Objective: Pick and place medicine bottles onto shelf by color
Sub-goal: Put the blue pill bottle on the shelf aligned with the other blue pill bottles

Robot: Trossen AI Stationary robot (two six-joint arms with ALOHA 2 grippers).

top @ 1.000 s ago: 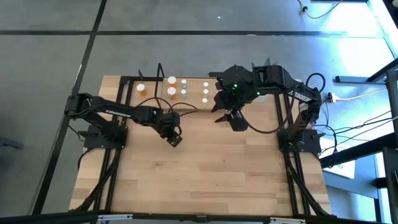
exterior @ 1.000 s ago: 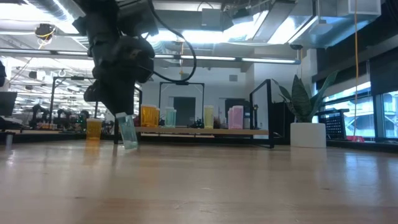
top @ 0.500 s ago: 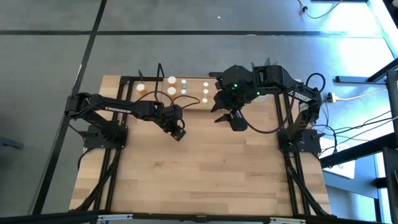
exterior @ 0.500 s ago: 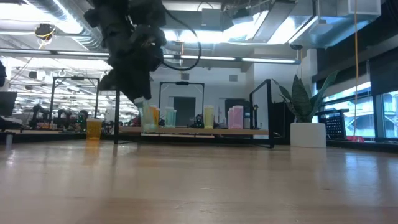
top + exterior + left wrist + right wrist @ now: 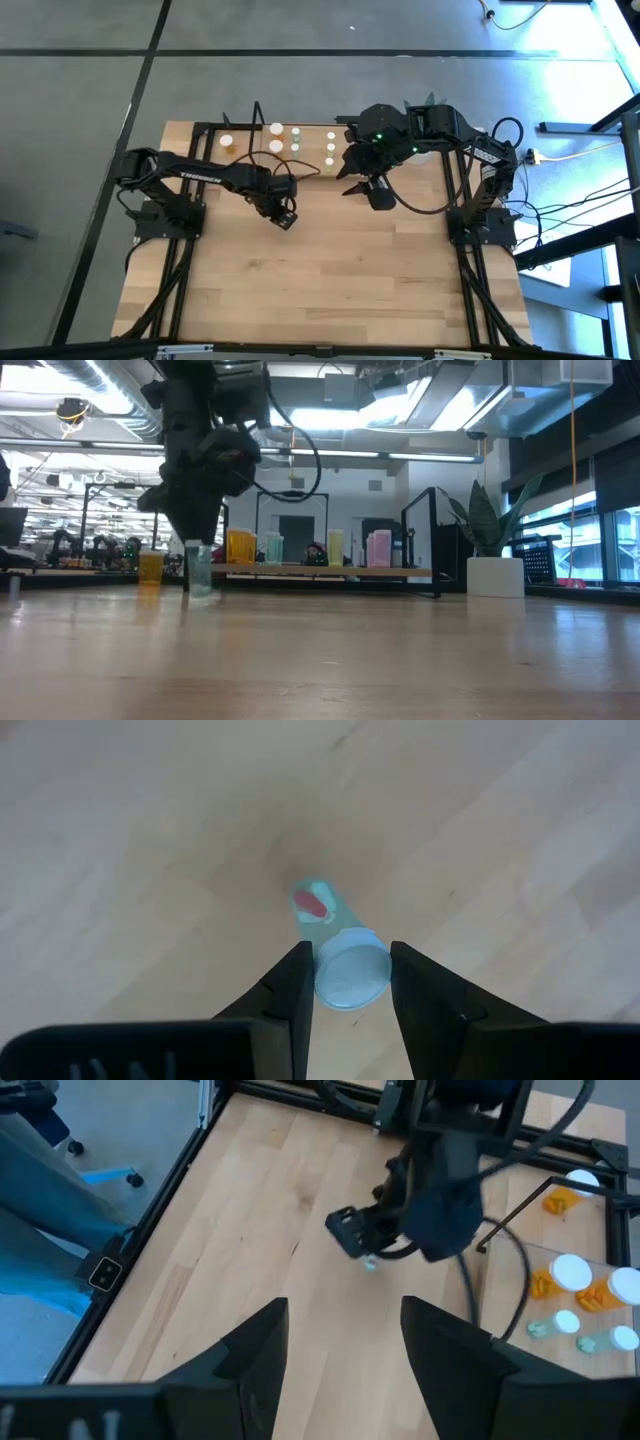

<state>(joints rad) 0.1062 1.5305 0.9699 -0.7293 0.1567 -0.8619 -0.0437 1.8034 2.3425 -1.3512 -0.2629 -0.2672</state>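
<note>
My left gripper (image 5: 284,216) is shut on a pale green bottle (image 5: 200,570) with a white cap (image 5: 352,976), over the middle of the table, left of centre. The shelf (image 5: 320,571) stands at the far edge with orange (image 5: 240,547), green (image 5: 272,547), yellow (image 5: 335,547) and pink (image 5: 379,548) bottles upright on its board. They show from above as white caps (image 5: 276,131). Another orange bottle (image 5: 150,567) stands left of them. My right gripper (image 5: 372,190) is open and empty, above the table near the shelf's right end. My left gripper pinches the green bottle at its capped top (image 5: 352,976) between its two fingers (image 5: 292,992), which point down from above. The bottle hangs upright below them, bottom end (image 5: 312,905) down. I cannot tell whether its bottom touches the table.
A white plant pot (image 5: 495,575) with a green plant stands at the far right, beside the shelf's black end loop (image 5: 420,540). Black frame bars run along the table's left (image 5: 175,270) and right sides. Bare wood (image 5: 330,290) lies toward the near edge.
My left gripper, shut on the green bottle throughout, rose and went toward the shelf, then came back down and toward the table's left. The bottle was tilted a second ago and now hangs upright, low over the table.
</note>
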